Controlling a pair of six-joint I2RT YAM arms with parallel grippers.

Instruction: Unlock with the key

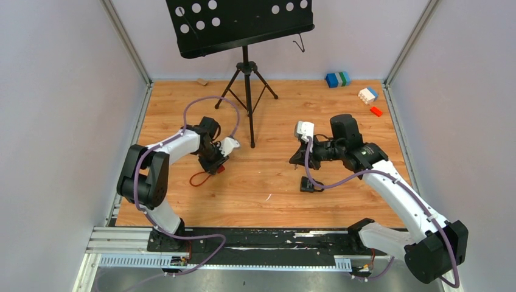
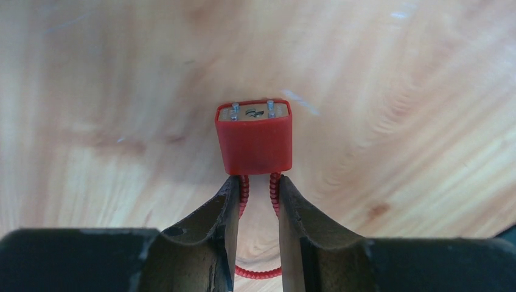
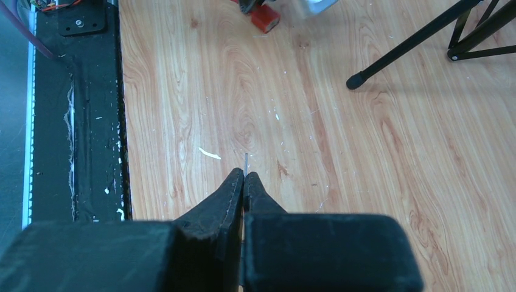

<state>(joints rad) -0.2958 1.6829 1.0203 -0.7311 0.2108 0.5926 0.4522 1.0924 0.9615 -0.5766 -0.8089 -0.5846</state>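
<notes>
Left gripper (image 2: 255,188): closed on the red coiled cable (image 2: 258,272) just below the lock body, holding it off the boards
Padlock (image 2: 254,143): red, hung out past the left fingertips, its keyhole (image 2: 251,112) on the far face, away from the wrist
Right gripper (image 3: 244,177): pinched fully together on what looked like the key (image 3: 246,161), only a thin metal sliver showing past the tips
Gap: key and lock were well apart, with bare table (image 1: 268,201) between them
Risk, the key: so little blade stuck out that, to my eye, a push against the lock could twist or slide it in the pinch
Risk, the lock: held by a springy cable rather than its body, it would likely swing or turn away when the key pressed in
Risk, aim: the blade sat edge-on and the keyhole was small, so a slight misalignment would hit the face beside the slot
Room: open boards lay between the arms
Edges: the music stand (image 1: 246,91) had its feet just behind that lane, a small black object (image 1: 309,184) lay near the right gripper, and side walls stood close outside each arm
Blocks (image 1: 338,79): far corner, out of the way
</notes>
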